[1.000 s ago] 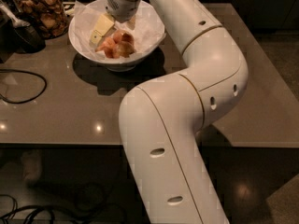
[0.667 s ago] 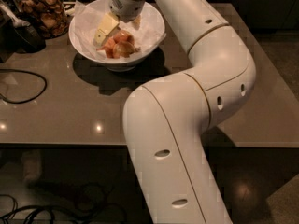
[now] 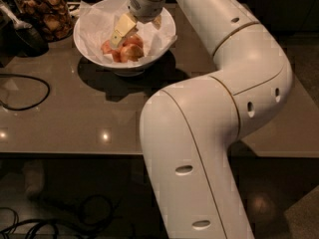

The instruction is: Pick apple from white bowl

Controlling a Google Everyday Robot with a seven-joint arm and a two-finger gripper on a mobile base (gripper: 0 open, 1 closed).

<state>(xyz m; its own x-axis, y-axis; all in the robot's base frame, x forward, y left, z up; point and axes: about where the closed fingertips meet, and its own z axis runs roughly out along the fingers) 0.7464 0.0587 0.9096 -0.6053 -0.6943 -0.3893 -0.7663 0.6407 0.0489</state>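
The white bowl, lined with crinkled white paper, stands at the back left of the brown table. Reddish apples lie in its middle. My gripper reaches down into the bowl from above, just over the apples. Its pale left finger points down at the left apple pieces, and the other finger shows only as a small tip on the right. The fingers stand apart and hold nothing. The wrist hides the back of the bowl.
A glass jar of brown snacks stands left of the bowl, with a dark object in front of it. A black cable loops on the table's left. My white arm crosses the table's right half. The table's front edge is near.
The arm's elbow has swung to the right. The gripper has stayed over the apples in the bowl. The apples have not moved.
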